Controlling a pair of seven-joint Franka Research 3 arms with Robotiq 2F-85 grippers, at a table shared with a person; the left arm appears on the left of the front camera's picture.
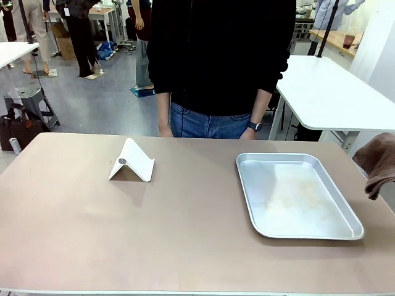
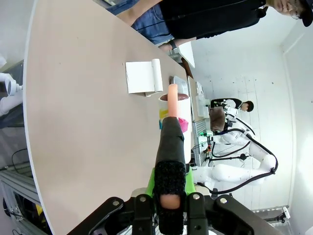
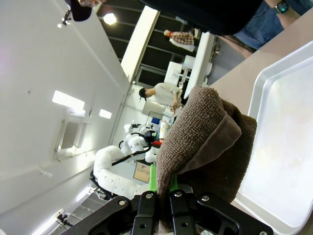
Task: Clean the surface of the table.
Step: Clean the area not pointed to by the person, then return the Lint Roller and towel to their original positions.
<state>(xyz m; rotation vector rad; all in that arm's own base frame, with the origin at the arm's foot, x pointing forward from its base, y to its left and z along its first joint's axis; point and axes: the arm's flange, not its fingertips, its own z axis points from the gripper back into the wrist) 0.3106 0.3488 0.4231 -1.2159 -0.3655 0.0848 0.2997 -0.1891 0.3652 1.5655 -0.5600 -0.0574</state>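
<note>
Currently, the taupe surface (image 1: 185,228) is seen spanning the front view, with a person (image 1: 219,61) in a dark top and jeans standing at its far edge.

A white folded stand (image 1: 131,161), tent-shaped, is noted left of centre on the surface. A silver metal tray (image 1: 345,213) lies flat to the right, well apart from the stand; faint smears are visible on its floor. A brown towel (image 1: 379,161) is seen hanging at the right edge of the front view, above the surface's right end and just beside the tray.

Left wrist view: the left claw (image 2: 169,203) is closed on a long tool (image 2: 171,147) with a dark rough sleeve and a pinkish-orange tip, gripped between the green pads (image 2: 190,182). The tool points along the fingers, out over the edge of the surface. The white stand is seen further off on the surface, with the tray's end behind it. A cup-like object with coloured patches (image 2: 182,115) is observed behind the tool's tip; what it is cannot be told.

Right wrist view: the right claw (image 3: 164,196) is closed on the brown towel, whose folded bulk rises from between the fingers. A sliver of green pad (image 3: 152,181) shows beside the cloth. The tray is seen just beyond the towel, on the surface, and the person's wrist with a watch (image 3: 282,6) is noted at the far edge.
</note>
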